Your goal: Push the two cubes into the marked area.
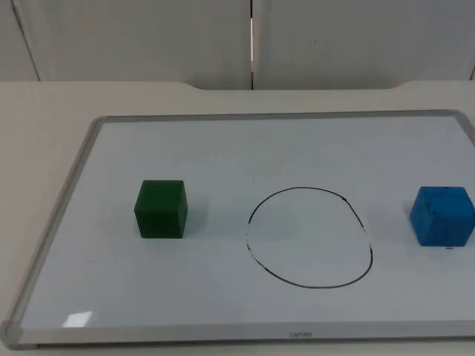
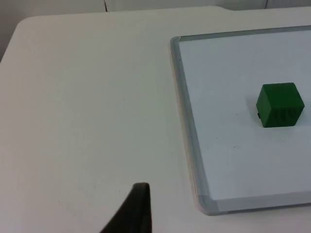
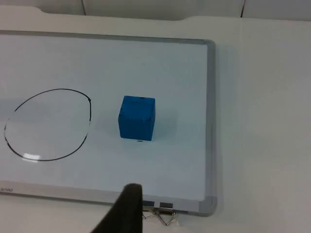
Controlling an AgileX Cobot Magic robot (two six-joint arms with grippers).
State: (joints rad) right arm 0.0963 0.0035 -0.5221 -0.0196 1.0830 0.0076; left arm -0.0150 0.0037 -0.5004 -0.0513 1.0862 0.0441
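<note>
Although nothing has yet been pushed, the scene is laid out plainly: a white table (image 1: 44, 111) carries a framed whiteboard (image 1: 245, 148), and on the whiteboard a black hand-drawn ring (image 1: 309, 237), taken to be the marked area, is seen a little to one side of the board's middle. A green cube (image 1: 160, 209) is set on the board well apart from the ring, on the ring's left-arm side, and a blue cube (image 1: 442, 215) is set apart from the ring on its right-arm side, close to the board's frame. Both cubes are outside the ring. One black fingertip of the left gripper (image 2: 131, 211) is seen over bare table beyond the board's frame, well apart from the green cube; one black fingertip of the right gripper (image 3: 124, 209) is seen at the board's near frame, beside two small metal clips (image 3: 160, 213), apart from the blue cube. How far either pair of jaws is opened cannot be told, and nothing is seen held. Several risks are judged from here: a cube struck off-centre could be spun and sent past the ring; a push carried too far could drive it out the far side; the light board could be shifted if a finger is caught on its raised frame.
</note>
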